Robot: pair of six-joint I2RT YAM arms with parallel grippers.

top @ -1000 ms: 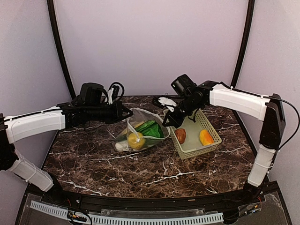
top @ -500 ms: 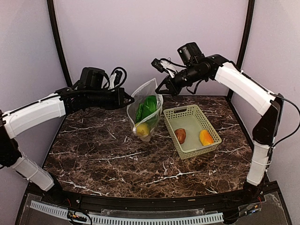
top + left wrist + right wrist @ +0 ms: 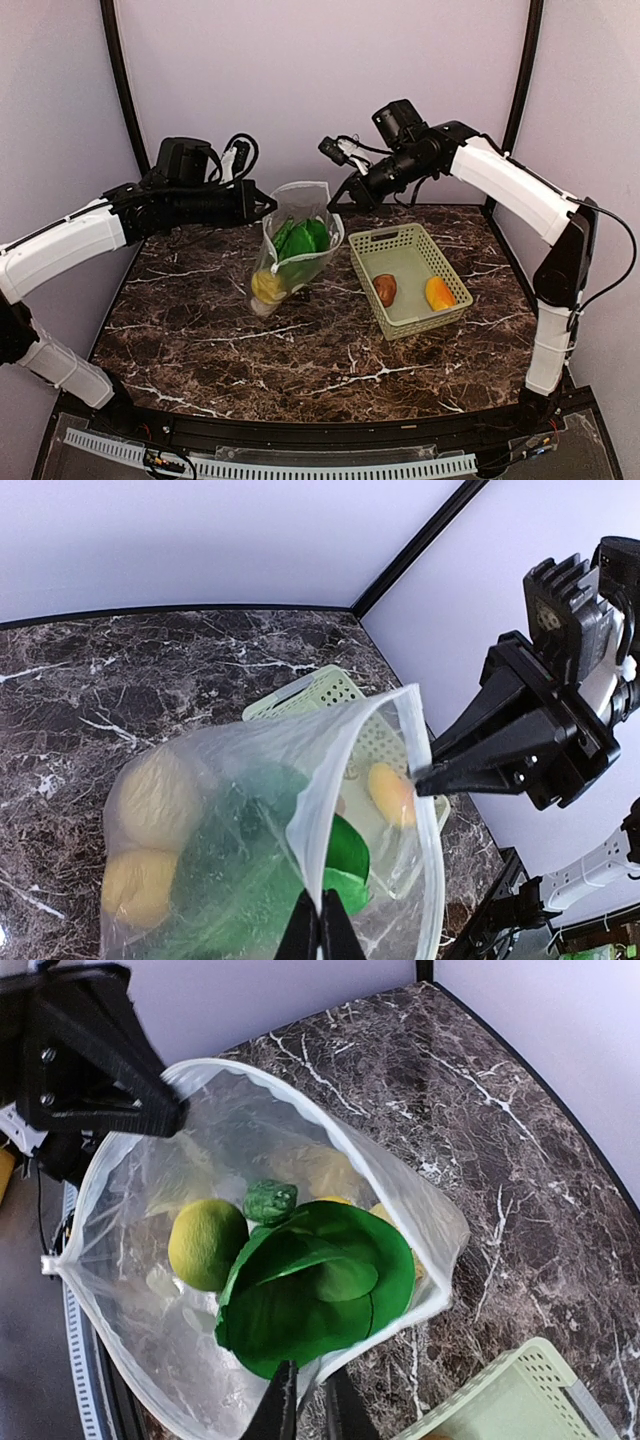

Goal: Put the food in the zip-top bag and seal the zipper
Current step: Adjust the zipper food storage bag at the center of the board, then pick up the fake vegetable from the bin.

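The left gripper (image 3: 320, 928) is shut, its fingertips pressed together on the mouth edge of the zip-top bag (image 3: 240, 810). Straight across the mouth from it, the right gripper (image 3: 424, 776) is pinched onto the opposite edge. The bag is hung between the two with its mouth spread wide. The zipper (image 3: 312, 780) is seen as a pale strip along that rim, not sealed.

Just below the left fingertips, inside the bag, the green cabbage (image 3: 342, 852) is lodged. Yellow pieces (image 3: 138, 885) lie deeper, toward the bag's bottom. In the right wrist view the cabbage leaves sit directly ahead of the right fingertips, with a round yellow-green piece (image 3: 207, 1243) touching them on the far side.

Further out, below and to the outer side of the right gripper, a light green basket (image 3: 402, 237) stands on the marble table (image 3: 250, 350), near the bag but not touching it. A brown piece (image 3: 385, 289) and an orange piece (image 3: 439, 293) lie apart on the basket's floor. The bag's lower end reaches down to the table; whether it rests there cannot be told.
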